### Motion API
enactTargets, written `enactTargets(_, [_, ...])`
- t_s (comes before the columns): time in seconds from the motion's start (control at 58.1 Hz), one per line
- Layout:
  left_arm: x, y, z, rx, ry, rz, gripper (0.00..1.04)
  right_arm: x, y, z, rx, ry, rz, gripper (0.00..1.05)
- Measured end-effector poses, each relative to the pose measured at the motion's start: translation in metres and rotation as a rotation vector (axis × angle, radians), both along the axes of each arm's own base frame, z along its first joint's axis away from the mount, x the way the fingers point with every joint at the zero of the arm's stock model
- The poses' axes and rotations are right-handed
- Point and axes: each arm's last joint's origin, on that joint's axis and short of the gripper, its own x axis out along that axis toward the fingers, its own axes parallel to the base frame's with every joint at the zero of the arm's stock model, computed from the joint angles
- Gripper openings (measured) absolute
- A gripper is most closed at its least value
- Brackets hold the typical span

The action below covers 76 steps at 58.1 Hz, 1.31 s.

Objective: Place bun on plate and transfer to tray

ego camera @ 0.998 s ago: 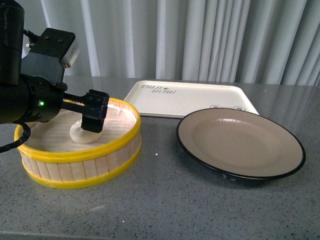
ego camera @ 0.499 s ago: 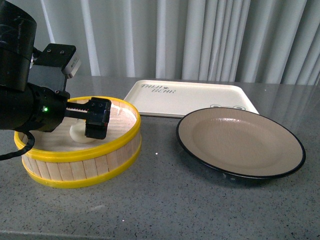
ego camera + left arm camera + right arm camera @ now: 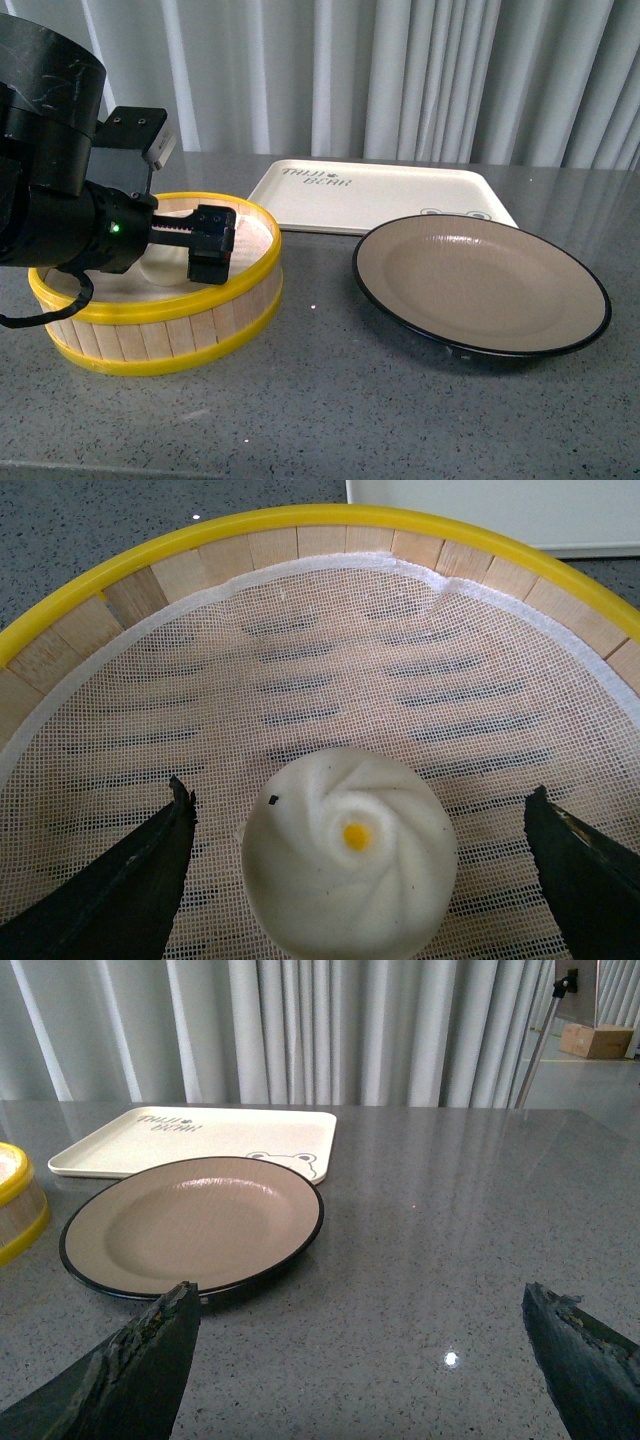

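1. left gripper [image 3: 356, 786] spread wide inside the steamer basket [image 3: 160, 335].
2. i note a grey speckled table [image 3: 330, 400], pale curtain [image 3: 400, 80] behind.
3. bun [image 3: 350, 855] lies on the mesh between both fingers, touching neither.
4. right gripper [image 3: 357, 1287] spread too.

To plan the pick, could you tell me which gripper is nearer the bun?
Left. The left gripper straddles the bun inside the steamer; the right gripper is far off, past the plate.

- My L gripper [image 3: 212, 250]: moved right and lower over the steamer basket [image 3: 240, 290] in front view; finger now near the front rim.
- My L arm: swung in, covers more of basket's left side.
- Bun [image 3: 350, 855]: plain in front view 1 s ago, still partly in view between my gripper's fingers.
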Motion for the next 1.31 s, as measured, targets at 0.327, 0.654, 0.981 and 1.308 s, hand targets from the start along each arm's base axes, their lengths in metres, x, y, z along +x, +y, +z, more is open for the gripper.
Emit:
enactTargets(0.327, [0.000, 0.001, 0.000, -0.026, 0.004, 0.010, 0.79, 0.000, 0.000, 0.000, 0.000, 0.000, 0.000, 0.96])
enactTargets(0.654, [0.000, 0.001, 0.005, -0.037, -0.014, 0.009, 0.19, 0.000, 0.000, 0.000, 0.000, 0.000, 0.000, 0.96])
enactTargets(0.981, [-0.006, -0.004, 0.028, -0.055, -0.075, -0.017, 0.04, 0.000, 0.000, 0.000, 0.000, 0.000, 0.000, 0.96])
enactTargets(1.308, [-0.029, -0.064, 0.077, -0.064, -0.192, -0.224, 0.04, 0.000, 0.000, 0.000, 0.000, 0.000, 0.000, 0.96])
